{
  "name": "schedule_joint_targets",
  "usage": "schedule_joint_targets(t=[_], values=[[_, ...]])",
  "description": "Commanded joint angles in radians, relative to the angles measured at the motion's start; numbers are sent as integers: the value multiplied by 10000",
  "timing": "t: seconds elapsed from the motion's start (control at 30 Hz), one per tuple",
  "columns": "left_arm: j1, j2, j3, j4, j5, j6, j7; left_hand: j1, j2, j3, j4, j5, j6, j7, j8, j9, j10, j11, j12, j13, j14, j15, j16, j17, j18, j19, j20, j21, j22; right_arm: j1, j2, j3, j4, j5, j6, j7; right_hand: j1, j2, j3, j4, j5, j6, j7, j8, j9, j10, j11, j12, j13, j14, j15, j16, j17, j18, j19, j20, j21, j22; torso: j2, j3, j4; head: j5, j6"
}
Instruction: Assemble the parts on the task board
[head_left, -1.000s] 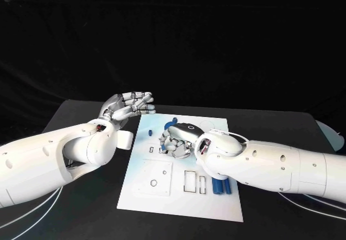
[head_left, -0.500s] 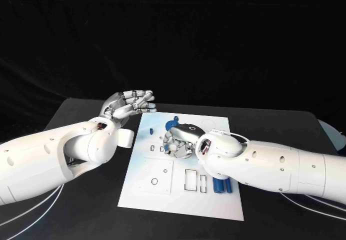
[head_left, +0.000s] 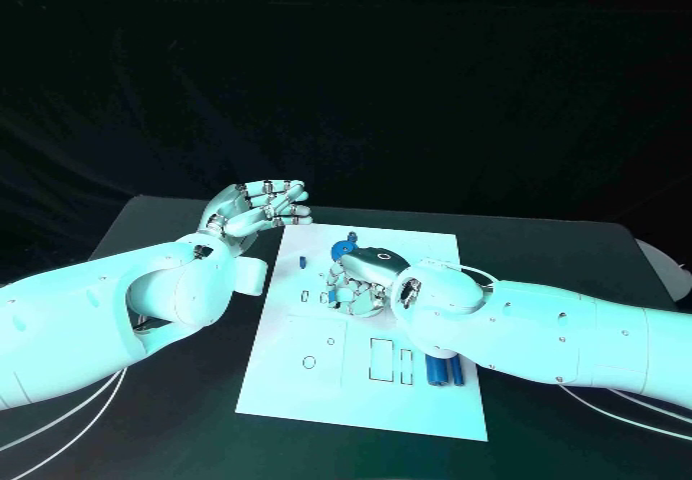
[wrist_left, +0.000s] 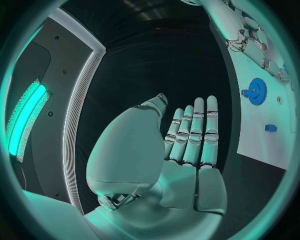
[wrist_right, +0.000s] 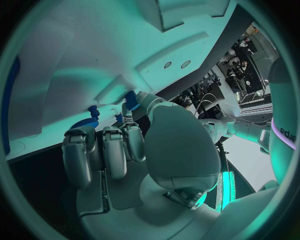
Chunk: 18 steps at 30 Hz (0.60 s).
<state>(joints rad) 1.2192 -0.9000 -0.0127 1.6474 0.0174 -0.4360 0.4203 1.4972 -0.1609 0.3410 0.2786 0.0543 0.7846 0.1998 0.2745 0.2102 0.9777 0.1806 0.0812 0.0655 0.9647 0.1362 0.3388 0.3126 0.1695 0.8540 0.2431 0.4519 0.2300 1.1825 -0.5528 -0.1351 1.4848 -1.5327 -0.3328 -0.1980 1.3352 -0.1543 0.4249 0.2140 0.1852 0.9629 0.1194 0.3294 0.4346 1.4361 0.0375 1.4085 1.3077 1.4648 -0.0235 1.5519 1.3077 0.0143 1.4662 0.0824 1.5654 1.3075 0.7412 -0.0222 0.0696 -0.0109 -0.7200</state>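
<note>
The white task board (head_left: 296, 395) lies mid-table. My right hand (head_left: 361, 282) is down on its middle with the fingers curled, and in the right wrist view a small blue part (wrist_right: 130, 98) sits pinched between thumb and fingertip. Just beyond that hand a blue gear (head_left: 346, 247) stands on the board, and a small blue peg (head_left: 302, 261) is left of the gear. My left hand (head_left: 261, 207) hovers beside the board's far left corner, fingers (wrist_left: 195, 131) straight and empty. The gear (wrist_left: 256, 91) and the peg (wrist_left: 270, 128) also appear in the left wrist view.
Two long blue pieces (head_left: 447, 372) lie side by side at the board's near right, under my right forearm. Rectangular and round recesses (head_left: 381, 358) mark the board's near half. Bare black table (head_left: 173, 420) surrounds the board.
My right hand has shifted only slightly on the board. The left hand stays raised in the same spot.
</note>
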Motion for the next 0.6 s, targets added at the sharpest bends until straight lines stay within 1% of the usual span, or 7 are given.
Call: schedule_joint_targets(t=[0.03,0.23,0.27,0.5,0.6], values=[[16,6,7,29,-38,160,59,-26,29,38,-37,-30,-34,203,-62,-10,-19,16,-46,10,-49,-10,-42,11,84,-93,-3,32,11,-61,8,-37,-26,-212,268,-250,-96,8,-1,84,-46,47,-54,46,-18,-33,-23,-46,806,936,-72,15,2056,-143,1046,-32,54,2633,-4,0,6,-2,5],[16,-1,7,28,-38,158,60,-31,28,37,-34,-30,-32,211,-66,-13,-12,16,-54,10,-46,-11,-45,25,87,-107,2,45,18,-70,15,-37,-17,-238,291,-312,-186,-40,-41,130,-93,17,-42,43,-13,-36,-13,-52,803,934,-65,13,2050,-143,1046,-29,54,2633,0,0,-4,6,6],[16,-3,7,28,-38,157,60,-31,28,37,-34,-30,-32,211,-66,-13,-12,16,-54,10,-46,-11,-45,25,87,-107,2,45,18,-72,19,-37,-17,-244,292,-323,-225,-73,-63,148,-98,-4,-34,36,-13,-51,-7,-71,785,934,-61,12,2048,-143,1046,-26,54,2633,1,-2,-2,5,8],[16,-6,7,29,-38,154,61,-31,28,37,-34,-30,-32,211,-66,-13,-12,16,-54,10,-46,-11,-45,25,87,-107,2,45,18,-78,36,-37,-15,-275,263,-363,-264,-107,-79,166,-87,-52,-19,16,-19,-86,4,-113,744,929,-55,5,2027,-143,1046,-22,54,2633,4,2,4,-9,27],[16,-6,7,28,-38,154,60,-31,28,37,-34,-30,-32,211,-66,-13,-12,16,-54,10,-46,-11,-45,25,87,-107,2,45,18,-78,34,-37,-14,-280,224,-372,-291,-138,-85,179,-73,-142,12,-29,-34,-121,27,-153,709,925,-39,-3,2007,-143,1046,-12,54,2633,3,2,6,-6,27]])
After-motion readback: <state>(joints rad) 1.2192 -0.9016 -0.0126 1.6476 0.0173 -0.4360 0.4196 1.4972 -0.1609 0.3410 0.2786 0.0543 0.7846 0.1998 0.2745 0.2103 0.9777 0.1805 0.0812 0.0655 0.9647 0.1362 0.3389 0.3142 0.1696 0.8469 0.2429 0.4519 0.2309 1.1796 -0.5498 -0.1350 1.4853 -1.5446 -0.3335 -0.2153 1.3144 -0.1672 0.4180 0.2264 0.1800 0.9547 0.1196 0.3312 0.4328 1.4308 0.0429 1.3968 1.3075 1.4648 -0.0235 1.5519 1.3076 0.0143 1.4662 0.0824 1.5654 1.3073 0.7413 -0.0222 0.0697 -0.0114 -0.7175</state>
